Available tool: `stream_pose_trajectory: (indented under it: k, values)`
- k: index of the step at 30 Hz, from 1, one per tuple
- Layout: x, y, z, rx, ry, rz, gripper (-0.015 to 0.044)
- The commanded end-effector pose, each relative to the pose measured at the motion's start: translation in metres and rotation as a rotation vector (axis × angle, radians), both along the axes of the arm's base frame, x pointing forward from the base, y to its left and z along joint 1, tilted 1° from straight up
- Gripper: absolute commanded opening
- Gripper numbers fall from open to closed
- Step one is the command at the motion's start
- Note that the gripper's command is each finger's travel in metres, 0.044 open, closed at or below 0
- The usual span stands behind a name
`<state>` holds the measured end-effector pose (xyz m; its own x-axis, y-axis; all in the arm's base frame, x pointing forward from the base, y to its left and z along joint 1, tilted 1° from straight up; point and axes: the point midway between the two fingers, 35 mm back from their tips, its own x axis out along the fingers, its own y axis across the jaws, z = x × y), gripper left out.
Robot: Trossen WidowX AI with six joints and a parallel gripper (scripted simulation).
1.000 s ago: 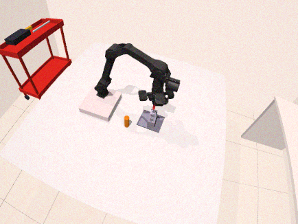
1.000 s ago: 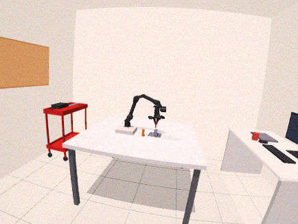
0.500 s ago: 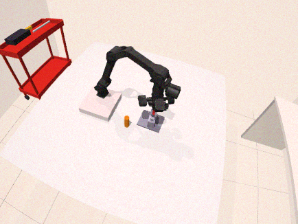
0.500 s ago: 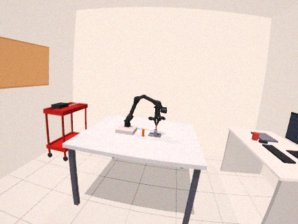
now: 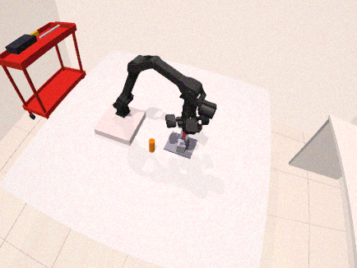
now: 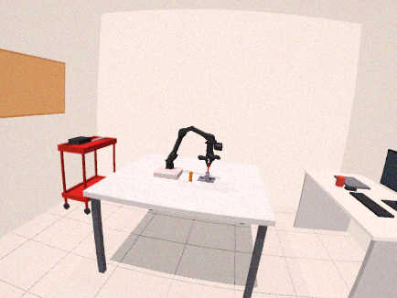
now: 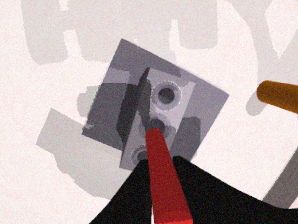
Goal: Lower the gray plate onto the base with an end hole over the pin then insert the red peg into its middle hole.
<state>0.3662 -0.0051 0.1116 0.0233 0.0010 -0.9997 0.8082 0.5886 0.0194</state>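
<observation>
My gripper is shut on the red peg, which points down. In the wrist view the peg's tip overlaps the near edge of the middle hole; I cannot tell whether it has entered. The gray plate has three holes in a row and appears to lie flat on the raised part of the base. The pin is not distinguishable. The hole nearest the fingers is partly hidden by them.
An orange cylinder stands beside the base, on the side toward the arm's foot. The arm stands on a pale square block. A red cart and a side desk are away from the table.
</observation>
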Motion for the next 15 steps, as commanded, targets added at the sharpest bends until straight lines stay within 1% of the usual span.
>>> stream_pose_trajectory:
  k: [1, 15]
  values:
    - [-0.0003, -0.0006, -0.0001, -0.003, 0.003, 0.005, 0.0000]
    - [0.0000, -0.0002, -0.0026, 0.000, 0.000, 0.001, 0.0000]
